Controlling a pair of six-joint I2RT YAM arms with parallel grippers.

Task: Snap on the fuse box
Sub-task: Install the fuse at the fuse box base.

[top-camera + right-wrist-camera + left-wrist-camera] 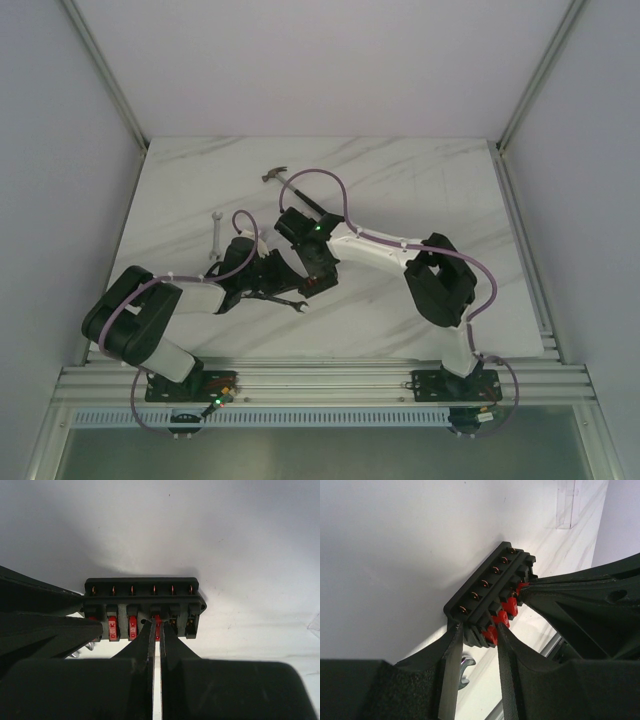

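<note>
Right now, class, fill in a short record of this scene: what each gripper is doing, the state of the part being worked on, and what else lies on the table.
left gripper: shut on one end of the fuse box
right gripper: nearly shut, tips pinching a red fuse in the box's row
fuse box: black, between both grippers, several red fuses seated
loose tools: hammer on the far side, wrench to the left
surface: white marbled table

Fuse box [142, 597]: you see one
Hammer [277, 175]: one
Wrenches [214, 235]: you count two, second wrench [297, 305]
Pincers: two, left pincer [479, 629], right pincer [157, 625]
</note>
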